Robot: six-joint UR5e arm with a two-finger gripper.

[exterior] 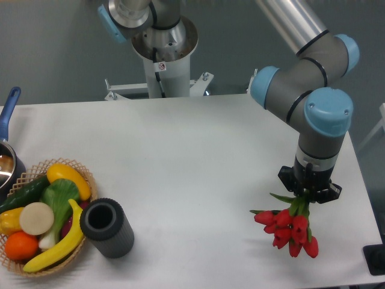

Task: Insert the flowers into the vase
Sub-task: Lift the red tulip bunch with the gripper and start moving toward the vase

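Observation:
A bunch of red tulip flowers (290,228) hangs at the right side of the table, buds pointing down and toward the front. My gripper (308,194) is shut on the green stems just above the buds, and the bunch looks lifted slightly off the tabletop, with a faint shadow beneath. The vase (106,227), a short dark grey ribbed cylinder with a thick round rim, stands upright near the front left, far from the gripper, touching the wicker basket. Its opening faces up and shows nothing inside.
A woven basket (84,174) of toy fruit and vegetables sits at the front left beside the vase. A blue-handled metal pot (7,158) is at the left edge. A dark object (376,259) lies at the front right corner. The arm's base (162,54) stands behind the table.

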